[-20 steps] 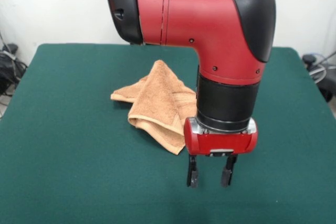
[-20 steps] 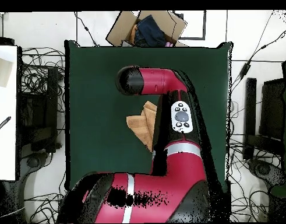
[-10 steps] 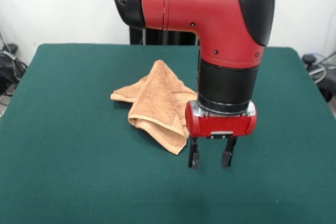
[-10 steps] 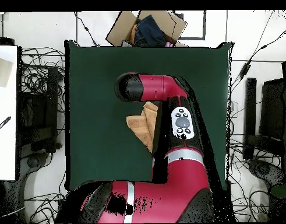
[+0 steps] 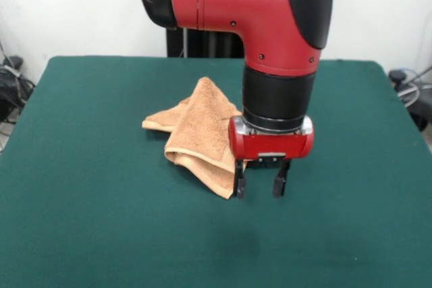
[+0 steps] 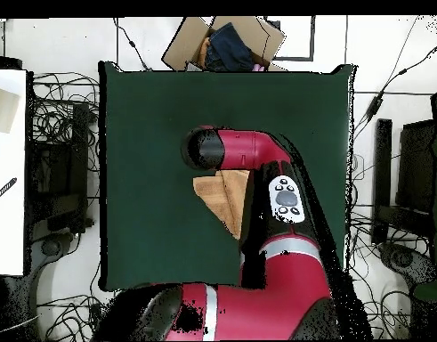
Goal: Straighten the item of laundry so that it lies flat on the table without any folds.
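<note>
**A:** Start at the pincer. The gripper points straight down, its two black fingers spread apart with bare green showing between them. Nothing is pinched.

**B:** And how close to the cloth?

**A:** Very. In the front view one finger sits right at the lower corner of the towel; whether it touches the hem I cannot tell. The other finger is over open felt. The tips look close to the table, with a faint shadow beneath them.

**B:** The arm above it?

**A:** The red wrist block is level, the black cuff above it upright, then a red elbow that bends and runs off sideways. From overhead the arm comes up from the base, turns across the towel and hides its far part, gripper included.

**B:** And the laundry itself?

**A:** Near the middle of the table, crumpled and folded over itself, layers stacked, one peak raised toward the back and a flap trailing to the side. Beyond the table's edge overhead, a cardboard box and tangled cables on the floor.
</note>
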